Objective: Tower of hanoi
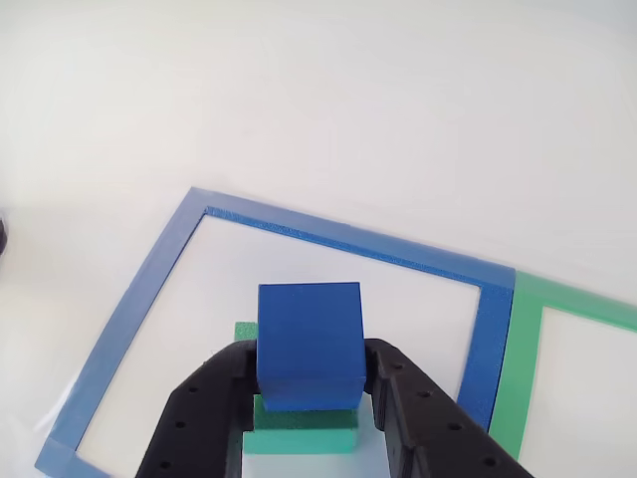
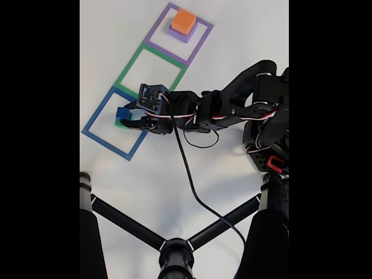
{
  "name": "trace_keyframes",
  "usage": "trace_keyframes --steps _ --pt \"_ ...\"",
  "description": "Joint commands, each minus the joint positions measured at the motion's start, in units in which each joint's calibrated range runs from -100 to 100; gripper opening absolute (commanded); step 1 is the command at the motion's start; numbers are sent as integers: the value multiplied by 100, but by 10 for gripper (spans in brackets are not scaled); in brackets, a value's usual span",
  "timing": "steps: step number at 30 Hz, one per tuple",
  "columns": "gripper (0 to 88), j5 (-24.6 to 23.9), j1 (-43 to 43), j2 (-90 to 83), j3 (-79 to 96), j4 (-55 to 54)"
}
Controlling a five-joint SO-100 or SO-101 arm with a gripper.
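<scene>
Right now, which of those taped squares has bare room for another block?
The green square, between the other two, is bare inside. The blue square is crowded: the gripper holds the blue block over a green block. The purple square holds the orange block on a purple one.

arm [image 2: 232,107]: black segmented links | pincer [image 1: 311,398]: matte black fingers dotted with small screw holes | cable [image 2: 195,192]: thin black lead | base: red part

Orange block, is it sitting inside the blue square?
No, the orange block sits on a purple block inside the purple square.
</scene>
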Motion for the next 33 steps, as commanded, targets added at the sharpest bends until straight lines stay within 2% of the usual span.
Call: trace_keyframes --steps 1,6,14,24,28,33 --pt "38 59 -112 -29 -179 -188" --pt "45 59 -112 67 -152 -269" --pt "162 59 -89 211 -152 -528" --pt "213 59 55 -93 -216 -423" --pt "215 59 208 -686 -379 314" --pt "179 59 505 -1464 -997 1981"
